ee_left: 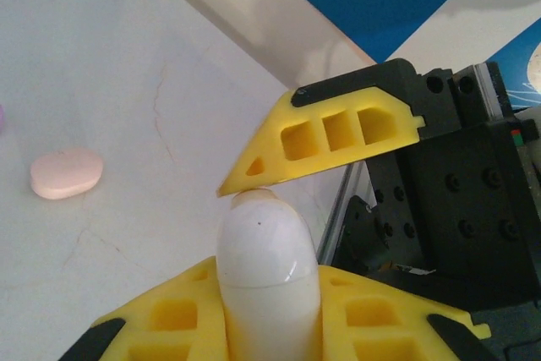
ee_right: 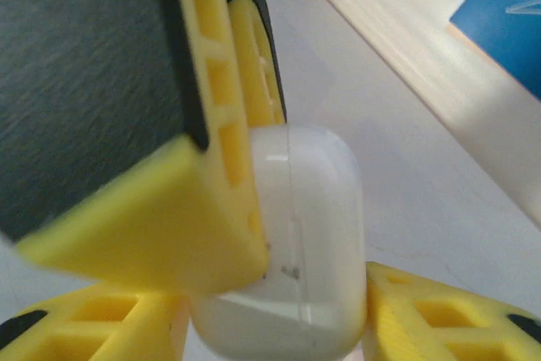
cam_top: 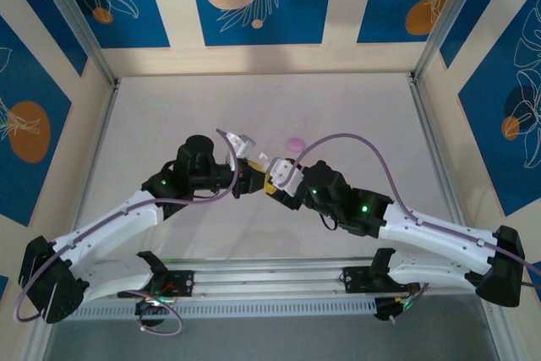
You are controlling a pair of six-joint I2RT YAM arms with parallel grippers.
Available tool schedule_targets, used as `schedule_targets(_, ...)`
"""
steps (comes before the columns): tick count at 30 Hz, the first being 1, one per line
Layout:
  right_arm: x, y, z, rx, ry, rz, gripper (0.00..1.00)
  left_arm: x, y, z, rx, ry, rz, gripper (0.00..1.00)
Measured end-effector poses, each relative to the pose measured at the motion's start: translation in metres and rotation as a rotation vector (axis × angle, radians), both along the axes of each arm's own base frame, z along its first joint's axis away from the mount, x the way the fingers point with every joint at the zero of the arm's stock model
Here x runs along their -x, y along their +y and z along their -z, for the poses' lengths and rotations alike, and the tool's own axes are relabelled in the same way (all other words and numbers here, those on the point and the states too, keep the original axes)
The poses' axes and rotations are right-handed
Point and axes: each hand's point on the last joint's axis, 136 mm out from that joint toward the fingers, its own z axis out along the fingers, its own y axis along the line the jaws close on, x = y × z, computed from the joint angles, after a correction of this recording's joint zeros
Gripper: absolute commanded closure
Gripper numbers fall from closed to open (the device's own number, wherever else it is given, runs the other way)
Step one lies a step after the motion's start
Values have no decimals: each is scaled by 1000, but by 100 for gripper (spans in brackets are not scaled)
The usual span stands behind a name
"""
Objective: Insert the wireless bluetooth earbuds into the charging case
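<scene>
1. Held item: white charging case (ee_right: 317,209), smooth, rounded and glossy. It is over the middle of the table (cam_top: 363,116), between both grippers where the 2 arms meet tip to tip.
2. Case lid is down. In the right wrist view a thin seam runs the length of the shell with no gap along it. The closed shell hides the contents, so I cannot tell what sits inside.
3. The left gripper (ee_left: 270,293) is clamped on the case. Its 2 yellow fingers flank the lower part of the shell and touch it on both sides. The rounded end sticks out past the fingertips.
4. The right gripper (ee_right: 279,319) is opening, letting go of the same case at the opposite end. In its own wrist view, 1 yellow finger sits at each side of the shell's near end. In the left wrist view, 1 of those fingers (ee_left: 338,137) lies slanted over the case's rounded tip, touching it. The other is hidden behind the shell.
5. A pink pebble-shaped case (ee_left: 66,173) lies flat on the table, closed, well apart from the grippers. Its inside is not visible.
6. A lilac sliver (ee_left: 2,116) sits at the left edge of the left wrist view, on the table near the pink case. The frame cuts it off, so I cannot tell what it is.
7. In the top view a small pinkish blob (cam_top: 294,143) rests on the table just beyond the meeting grippers. It is too small to identify.
</scene>
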Motion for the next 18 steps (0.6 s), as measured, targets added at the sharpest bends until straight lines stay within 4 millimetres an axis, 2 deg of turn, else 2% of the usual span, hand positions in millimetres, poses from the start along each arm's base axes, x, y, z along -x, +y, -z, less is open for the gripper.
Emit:
schedule_targets(4,16,-4,-3,-47,-75,-98,41,8,8,-7,63,-69,-2,92)
schedule_targets(8,26,-7,4,-53,-160,-176,38,11,10,-18,123,-130,-2,92)
schedule_targets(18,10,-5,-32,-110,-311,-156,39,12,7,-44,237,-173,13,92)
